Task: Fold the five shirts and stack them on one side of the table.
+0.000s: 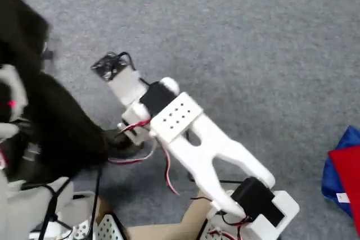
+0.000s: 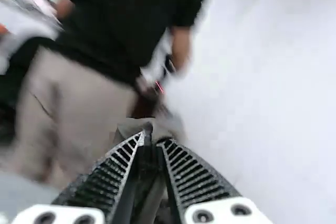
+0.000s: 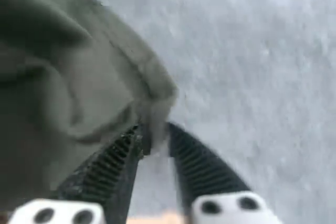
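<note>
Got dark shirt (image 1: 56,122) hoisted at far left, draping down toward the grey counter (image 1: 253,54). Clenching left pincer (image 2: 152,141) on a bit of its cloth. Pinching its lower edge with right pincer (image 3: 156,130), low, centre-left. Seeing red shirt (image 1: 349,178) lying over blue shirt (image 1: 334,175) at right edge, well apart.

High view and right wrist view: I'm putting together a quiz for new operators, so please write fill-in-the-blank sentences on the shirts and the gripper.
1. The right gripper is ___ on the edge of the dark shirt.
2. At the table's side, the red shirt lies on top of a ___ one.
3. The table has a ___ surface.
Missing words: shut; blue; grey.
</note>
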{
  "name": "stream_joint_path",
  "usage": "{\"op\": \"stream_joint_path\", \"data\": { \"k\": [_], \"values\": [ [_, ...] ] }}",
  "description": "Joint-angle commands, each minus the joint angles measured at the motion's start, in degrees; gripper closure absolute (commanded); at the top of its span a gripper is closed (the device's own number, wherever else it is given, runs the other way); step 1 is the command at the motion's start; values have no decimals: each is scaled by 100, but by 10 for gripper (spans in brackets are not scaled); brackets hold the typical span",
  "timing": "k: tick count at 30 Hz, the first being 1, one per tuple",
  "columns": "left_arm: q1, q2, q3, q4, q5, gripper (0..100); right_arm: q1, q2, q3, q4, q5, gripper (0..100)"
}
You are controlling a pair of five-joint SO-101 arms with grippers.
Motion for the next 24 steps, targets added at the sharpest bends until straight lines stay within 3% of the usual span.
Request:
{"op": "stream_joint_path", "data": {
  "k": [1, 7, 16, 24],
  "values": [
    [1213, 92, 774, 158, 53, 980, 585, -391, -295, 800, 0, 692],
    [2541, 215, 2681, 35, 44, 980, 2273, -1033, -251, 1389, 809, 648],
    [3921, 1015, 5565, -1477, 70, 980, 6114, -1886, -251, 1398, 2971, 648],
    [5626, 1701, 6602, -2382, 35, 979, 8716, -2018, -286, 1143, 4457, 648]
  ]
}}
